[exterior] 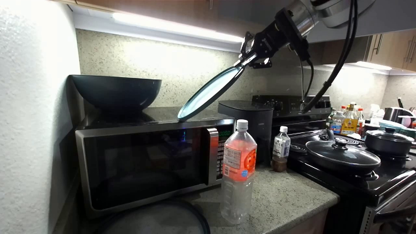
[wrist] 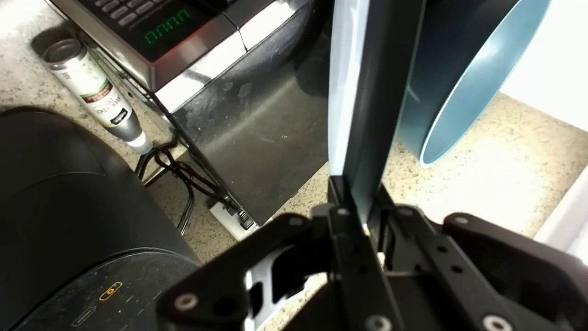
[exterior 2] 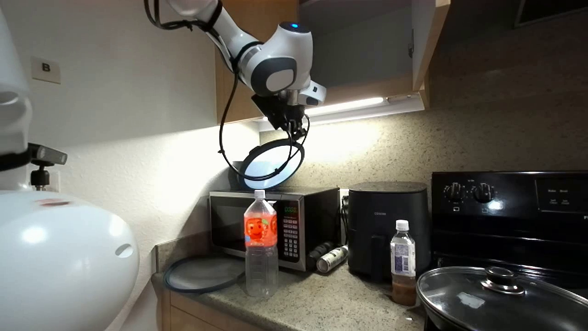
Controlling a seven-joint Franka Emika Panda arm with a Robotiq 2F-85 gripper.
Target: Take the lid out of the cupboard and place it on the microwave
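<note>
Pinches the lid (exterior: 210, 94) by its upper edge with the claw (wrist: 359, 185), pressing from 2 sides of the rim. Holds it slanting down from the claw, with a pale blue face inside a dark rim. Has its low edge close to the top of the microwave (exterior: 143, 165), below the claw; cannot tell whether touching.

Shows the cupboard (exterior 2: 367, 89) above the claw in an exterior view, with the door (exterior 2: 429, 41) swung wide. Has a big dark bowl (exterior: 118, 94) on the microwave, down and left from the claw in an exterior view. Has an air fryer (exterior 2: 399, 230) beside the microwave, below the claw, with a can (wrist: 98, 92) lying between them. Farther below the claw, has a large bottle (exterior 2: 261, 234) with an orange label and a small bottle (exterior 2: 404, 262) part filled with something brown. Lower left of the claw in both exterior views, has a round flat disc (exterior 2: 204, 273) on the counter (exterior 2: 330, 294). Right of and below the claw in an exterior view, shows the stove (exterior: 391, 172), bearing a covered pan (exterior: 343, 159) and a covered pot (exterior: 388, 146).
</note>
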